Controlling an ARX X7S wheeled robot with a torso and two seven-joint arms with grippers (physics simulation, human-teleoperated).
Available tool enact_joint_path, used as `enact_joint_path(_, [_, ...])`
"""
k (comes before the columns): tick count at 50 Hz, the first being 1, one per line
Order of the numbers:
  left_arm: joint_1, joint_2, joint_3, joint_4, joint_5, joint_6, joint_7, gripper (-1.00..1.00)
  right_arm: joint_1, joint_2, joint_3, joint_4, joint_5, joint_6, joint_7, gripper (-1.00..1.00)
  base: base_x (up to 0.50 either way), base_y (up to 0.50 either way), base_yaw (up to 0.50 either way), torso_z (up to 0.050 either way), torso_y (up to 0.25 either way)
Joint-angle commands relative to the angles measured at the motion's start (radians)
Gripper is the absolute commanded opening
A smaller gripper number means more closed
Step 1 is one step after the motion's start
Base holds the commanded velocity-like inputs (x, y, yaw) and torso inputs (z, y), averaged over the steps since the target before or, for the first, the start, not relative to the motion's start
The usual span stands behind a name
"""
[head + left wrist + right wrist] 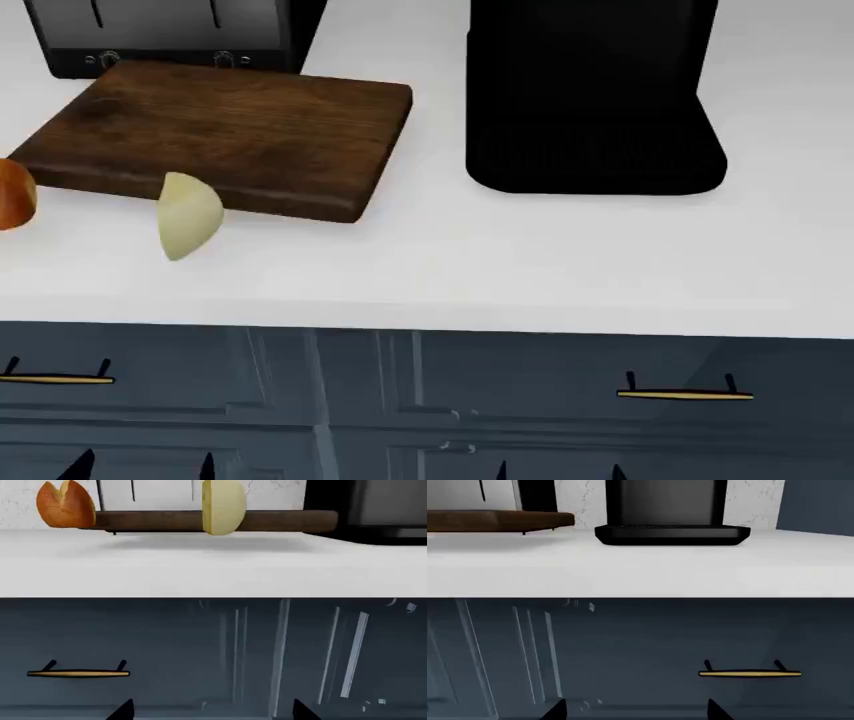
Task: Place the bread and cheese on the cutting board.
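Note:
The dark brown cutting board (227, 135) lies on the white counter at the back left, in front of a toaster. The pale yellow cheese wedge (187, 215) stands on the counter against the board's front edge; it also shows in the left wrist view (223, 506). The orange-brown bread roll (14, 195) sits on the counter at the board's front left corner, cut off by the head view's edge; the left wrist view shows it whole (65, 504). My left gripper (144, 467) and right gripper (558, 471) are open and empty, low in front of the cabinet fronts, well below the counter.
A toaster (167, 35) stands behind the board. A tall black appliance (594, 95) stands on the counter to the board's right. Below the counter (534, 270) edge are dark blue cabinet fronts with gold handles (685, 394).

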Motion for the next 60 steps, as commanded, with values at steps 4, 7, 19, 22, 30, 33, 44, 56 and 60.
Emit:
enact_joint_path(4, [0.000, -0.029, 0.033, -0.001, -0.037, 0.003, -0.031, 1.00, 0.001, 0.033, -0.041, -0.005, 0.032, 0.008, 0.040, 1.00, 0.00, 0.00, 0.00, 0.000, 0.000])
enact_joint_path(7, [-0.001, -0.038, 0.039, -0.006, -0.039, 0.015, -0.049, 1.00, 0.002, 0.045, -0.057, 0.000, 0.016, -0.001, 0.057, 1.00, 0.00, 0.00, 0.00, 0.000, 0.000])
enact_joint_path(19, [-0.004, -0.058, 0.059, 0.006, -0.082, -0.020, -0.070, 1.00, -0.001, 0.063, -0.078, -0.018, 0.044, 0.014, 0.081, 1.00, 0.00, 0.00, 0.00, 0.000, 0.000])
enact_joint_path(22, [-0.003, -0.061, 0.064, 0.011, -0.089, -0.026, -0.077, 1.00, 0.002, 0.067, -0.083, -0.010, 0.049, 0.008, 0.085, 1.00, 0.00, 0.00, 0.00, 0.000, 0.000])
enact_joint_path(30, [-0.010, -0.070, 0.073, 0.020, -0.095, -0.060, -0.105, 1.00, 0.001, 0.077, -0.095, -0.019, 0.061, 0.015, 0.095, 1.00, 0.00, 0.00, 0.00, 0.000, 0.000])
enact_joint_path(33, [-0.008, -0.073, 0.071, 0.008, -0.106, -0.023, -0.104, 1.00, 0.002, 0.080, -0.098, -0.012, 0.066, 0.009, 0.099, 1.00, 0.00, 0.00, 0.00, 0.000, 0.000])
enact_joint_path(44, [-0.005, -0.095, 0.092, -0.030, -0.086, 0.068, -0.115, 1.00, 0.005, 0.091, -0.110, -0.004, 0.081, -0.002, 0.111, 1.00, 0.00, 0.00, 0.00, 0.011, 0.000])
enact_joint_path(56, [-0.002, -0.108, 0.109, -0.002, -0.100, 0.037, -0.132, 1.00, 0.007, 0.105, -0.123, -0.007, 0.093, 0.001, 0.129, 1.00, 0.00, 0.00, 0.00, 0.050, 0.000])
enact_joint_path(60, [-0.001, -0.112, 0.116, 0.001, -0.103, 0.037, -0.134, 1.00, 0.009, 0.109, -0.127, -0.005, 0.096, 0.000, 0.134, 1.00, 0.00, 0.00, 0.00, 0.050, 0.000])
